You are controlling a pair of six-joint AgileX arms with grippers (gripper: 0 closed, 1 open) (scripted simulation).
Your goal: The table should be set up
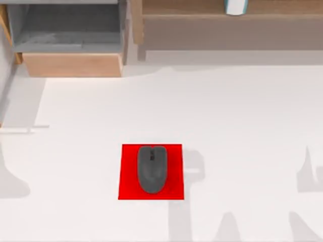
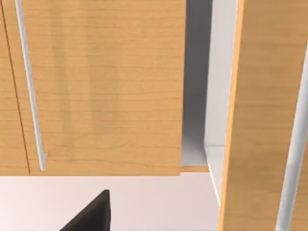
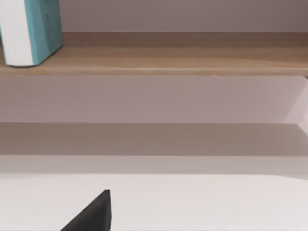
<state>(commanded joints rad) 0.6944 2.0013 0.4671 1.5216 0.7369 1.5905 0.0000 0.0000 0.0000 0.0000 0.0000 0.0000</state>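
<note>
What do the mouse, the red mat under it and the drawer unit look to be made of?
Mouse: dark grey, matte, probably plastic. Red mat: flat, uniform, no sheen; fabric or rubber, can't tell. Drawer unit: light wood, grain lines visible in the left wrist view. All rest on the white table.

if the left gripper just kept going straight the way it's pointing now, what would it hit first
Most likely the light wooden drawer front with its thin silver handle, which faces the left wrist camera across a strip of table. How far off it is cannot be judged.

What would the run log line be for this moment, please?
mouse: on red mat | table: mat near front centre | drawer: open, back left | shelf: holds white-teal object
</note>
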